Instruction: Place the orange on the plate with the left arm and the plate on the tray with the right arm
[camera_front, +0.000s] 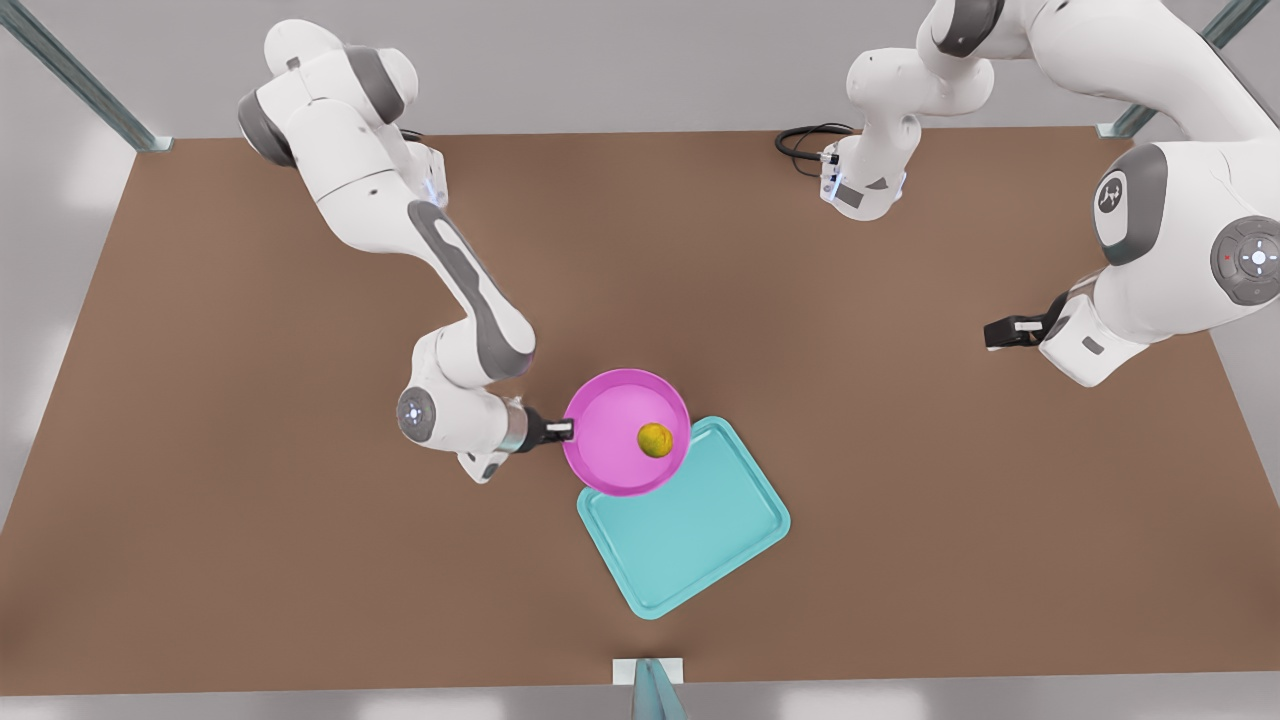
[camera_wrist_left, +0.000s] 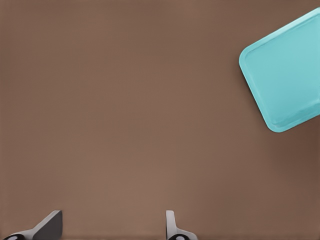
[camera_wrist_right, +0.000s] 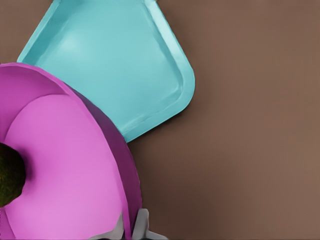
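Pink and rigid, the plate (camera_front: 612, 425) (orange (camera_front: 655, 440) free to roll inside) overlaps the teal tray (camera_front: 700, 540)'s corner, its rim pinched by the right gripper (camera_front: 562, 430), probably the only steady hold, while the left gripper (camera_front: 1003, 332) waits well apart, jaws spread.

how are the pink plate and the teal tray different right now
The plate is round and pink; the tray is rectangular, teal and larger. The plate carries the orange and is gripped at its rim by the right gripper; the tray lies bare on the table, partly under the plate. Both are shallow with raised rims.
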